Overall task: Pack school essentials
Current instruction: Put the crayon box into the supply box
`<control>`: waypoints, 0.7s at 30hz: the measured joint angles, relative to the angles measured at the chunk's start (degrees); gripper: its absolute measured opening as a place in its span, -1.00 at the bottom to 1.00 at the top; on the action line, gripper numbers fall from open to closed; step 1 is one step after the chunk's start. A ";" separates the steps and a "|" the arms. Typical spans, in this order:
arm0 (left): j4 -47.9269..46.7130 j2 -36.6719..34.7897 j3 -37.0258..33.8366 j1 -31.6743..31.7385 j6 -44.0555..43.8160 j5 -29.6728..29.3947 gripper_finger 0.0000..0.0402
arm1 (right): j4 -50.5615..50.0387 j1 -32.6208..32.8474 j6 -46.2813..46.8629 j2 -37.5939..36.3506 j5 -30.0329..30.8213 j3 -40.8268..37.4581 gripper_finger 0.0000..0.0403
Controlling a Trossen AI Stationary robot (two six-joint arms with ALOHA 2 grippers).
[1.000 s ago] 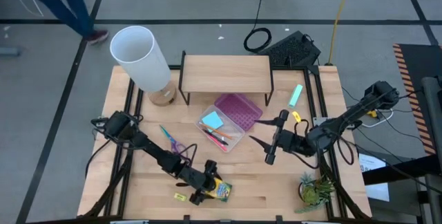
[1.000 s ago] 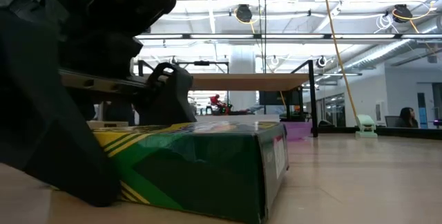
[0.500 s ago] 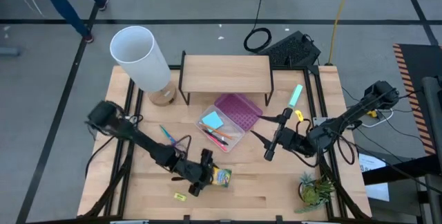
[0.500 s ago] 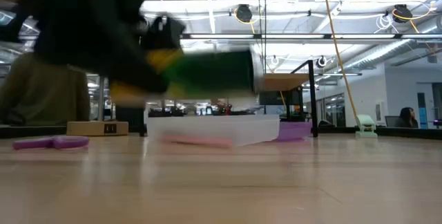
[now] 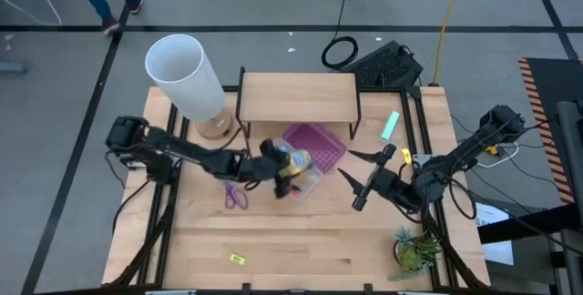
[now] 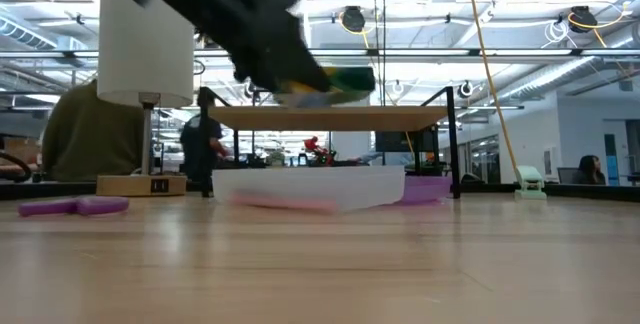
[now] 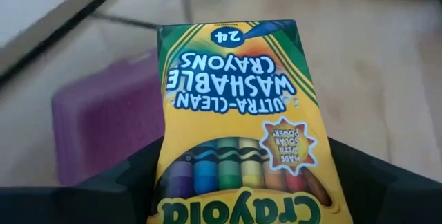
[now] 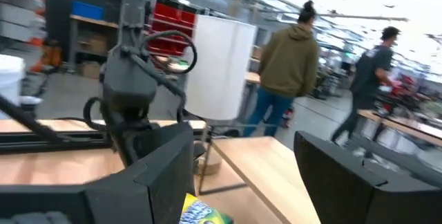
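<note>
One crayon box [image 5: 296,162] clamped in left gripper [image 5: 281,169], hovering right over clear case [image 5: 308,183]. Next up, probably lowering and letting go. Right gripper [image 5: 363,176] parked nearby, fingers spread.

Left arm reaches from the table's left edge toward the centre, its gripper [image 5: 284,167] raised off the table with fingers clamped on a box. Right arm extends from the right edge, its gripper [image 5: 363,178] spread wide.
</note>
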 joint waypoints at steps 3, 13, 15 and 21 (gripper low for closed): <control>4.12 3.64 -0.02 1.41 -5.60 0.26 0.44 | -0.05 0.34 -0.02 -0.04 3.09 0.00 0.22; 12.58 13.16 0.00 -1.67 -14.79 -7.83 0.51 | 1.30 2.42 -1.15 -0.07 6.93 0.00 0.22; 12.80 13.98 0.00 -2.35 -15.32 -8.45 0.53 | 2.10 2.68 -1.56 -0.07 6.95 0.00 0.22; 12.78 14.52 0.00 -3.57 -15.52 -7.54 0.55 | 2.93 3.05 -2.56 -0.07 7.10 0.00 0.22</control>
